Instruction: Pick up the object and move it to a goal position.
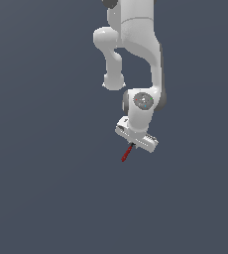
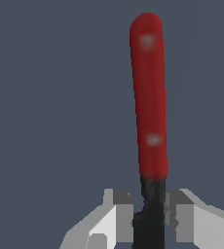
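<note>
The object is a small knife [image 1: 126,154] with a red handle and a black blade. It sticks out below my white gripper [image 1: 132,144], handle pointing down and toward the exterior view's left. In the wrist view the red handle [image 2: 148,97] reaches away from the camera, and the black blade sits between my two fingers [image 2: 115,216]. The gripper [image 2: 150,219] is shut on the blade. I cannot tell how high the knife is above the ground. No goal marker shows in either view.
The white arm [image 1: 136,44] comes down from the top of the exterior view. Around it is only a plain dark grey-blue surface [image 1: 46,188].
</note>
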